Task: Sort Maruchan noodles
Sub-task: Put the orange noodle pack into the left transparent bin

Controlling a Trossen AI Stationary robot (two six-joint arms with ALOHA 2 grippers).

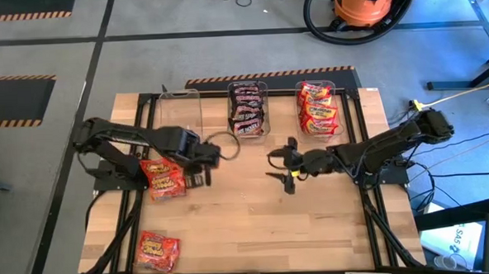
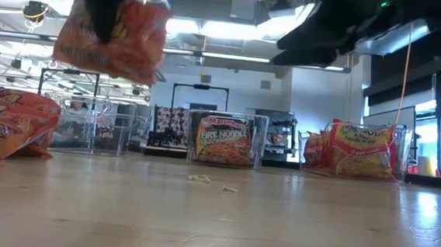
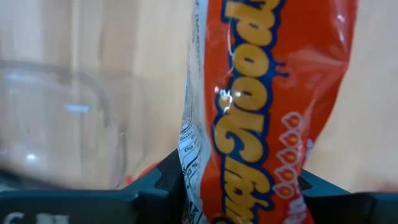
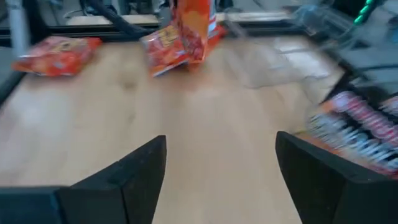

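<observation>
My left gripper point(image 1: 201, 160) is over the table's left half, shut on an orange-red Maruchan packet point(image 2: 110, 36) that fills the left wrist view point(image 3: 261, 106). A second orange-red packet point(image 1: 164, 178) lies flat beside it, and a third point(image 1: 157, 251) lies near the table's near left corner. My right gripper point(image 1: 278, 168) hangs open over the table's middle, touching nothing; its fingers point(image 4: 124, 180) spread wide above bare wood. Dark packets fill the middle bin point(image 1: 249, 110). Orange-yellow packets fill the right bin point(image 1: 319, 109). My left gripper pinches the orange-red packet between its two fingers at the packet's upper end point(image 3: 239, 186), coming from above and pointing down. The packet hangs below the fingers, lifted clear of the table and slightly tilted point(image 2: 136, 55).
An empty clear bin point(image 1: 180, 111) stands at the far edge, left of the two filled bins. A black frame point(image 1: 364, 189) borders the table. Small crumbs point(image 2: 201, 179) lie mid-table. Bare wood lies between the two grippers and toward the near edge.
</observation>
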